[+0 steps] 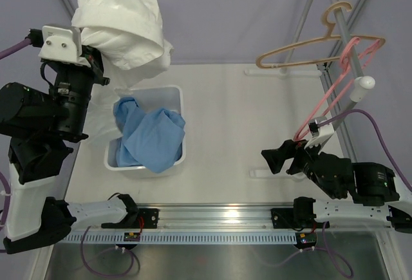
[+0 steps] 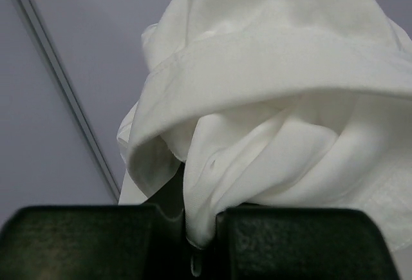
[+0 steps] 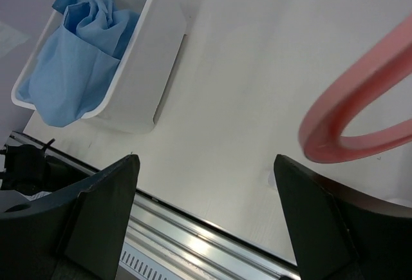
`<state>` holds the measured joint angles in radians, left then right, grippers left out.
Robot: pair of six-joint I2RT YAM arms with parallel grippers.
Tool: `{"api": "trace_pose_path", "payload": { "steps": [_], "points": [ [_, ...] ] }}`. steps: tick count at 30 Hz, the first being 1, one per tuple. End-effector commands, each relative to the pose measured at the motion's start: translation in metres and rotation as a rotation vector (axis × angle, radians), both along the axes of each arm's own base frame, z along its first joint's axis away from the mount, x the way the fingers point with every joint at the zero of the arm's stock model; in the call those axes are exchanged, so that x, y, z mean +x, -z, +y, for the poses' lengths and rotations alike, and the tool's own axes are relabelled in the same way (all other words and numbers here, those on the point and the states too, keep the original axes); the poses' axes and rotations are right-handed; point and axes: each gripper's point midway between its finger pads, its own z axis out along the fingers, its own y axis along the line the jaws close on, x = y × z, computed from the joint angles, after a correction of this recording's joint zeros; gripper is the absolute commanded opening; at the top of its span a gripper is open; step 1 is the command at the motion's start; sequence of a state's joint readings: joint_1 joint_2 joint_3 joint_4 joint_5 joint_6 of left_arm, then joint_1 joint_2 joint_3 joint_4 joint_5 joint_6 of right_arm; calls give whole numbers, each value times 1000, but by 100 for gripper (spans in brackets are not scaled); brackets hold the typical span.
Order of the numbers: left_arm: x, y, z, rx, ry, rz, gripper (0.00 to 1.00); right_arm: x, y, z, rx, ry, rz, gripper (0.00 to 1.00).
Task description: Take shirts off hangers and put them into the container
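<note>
Table (image 1: 244,132): pale, flat top, with a metal rail (image 1: 219,215) along the near edge where both arms are mounted.

White shirt (image 1: 122,26) (image 2: 270,100): off its hanger, bunched in a loose mass and held up in the air at far left, above and just behind the container. Folds drape over the left wrist. It is not in the tub.

Left gripper (image 2: 203,228): fingers (image 2: 84,241) pressed together, with a fold of the white shirt pinched between them. In the top view the claw itself is mostly hidden under the cloth.

Container (image 1: 177,90) (image 3: 138,67): white tub on the left half of the table, in front of the left arm.

Light blue shirt (image 1: 151,138) (image 3: 71,67): crumpled inside the tub, filling most of it. One edge spills over the near rim, and a hump rises above the far-left corner.

Tan hanger (image 1: 302,48): bare, hooked on the frame at far right, lying roughly level.

Pink hanger (image 1: 335,84) (image 3: 360,100): bare, hung on the same side by the white pole (image 1: 364,82) with its round knob. It slants down toward the right wrist. In the right wrist view its curved end shows ahead of one finger; cannot tell whether they touch.

Right gripper (image 1: 286,159) (image 3: 205,164): well above the right half of the table and pointing left. The jaws are spread wide, with only bare table showing between them.
</note>
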<state>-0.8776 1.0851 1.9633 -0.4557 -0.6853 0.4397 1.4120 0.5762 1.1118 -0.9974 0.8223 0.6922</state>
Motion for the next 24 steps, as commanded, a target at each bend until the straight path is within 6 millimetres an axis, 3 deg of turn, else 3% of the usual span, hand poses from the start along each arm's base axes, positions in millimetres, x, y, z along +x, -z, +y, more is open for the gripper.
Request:
{"api": "trace_pose_path", "payload": {
  "steps": [1, 5, 11, 16, 20, 23, 24],
  "points": [
    [-10, 6, 21, -16, -45, -12, 0, 0, -7, 12, 14, -23, -18, 94],
    [-26, 10, 39, -70, -32, -26, 0, 1, -5, 18, 1, -29, -19, 95],
    [-70, -6, 66, -201, 97, -106, 0, 1, -2, 19, -1, -27, -18, 96],
    [-95, -10, 77, -275, 191, -142, 0, 1, -1, 21, -7, -27, -17, 96],
    [-95, 0, 76, -285, 196, -120, 0, 1, -1, 22, -9, -29, -16, 96],
    [-80, 17, 57, -246, 201, -87, 0, 1, -2, 23, 1, -32, -17, 96],
    [-70, 26, 41, -217, 216, -69, 0, 1, -2, 24, 1, -32, -17, 96]
  ]
}}
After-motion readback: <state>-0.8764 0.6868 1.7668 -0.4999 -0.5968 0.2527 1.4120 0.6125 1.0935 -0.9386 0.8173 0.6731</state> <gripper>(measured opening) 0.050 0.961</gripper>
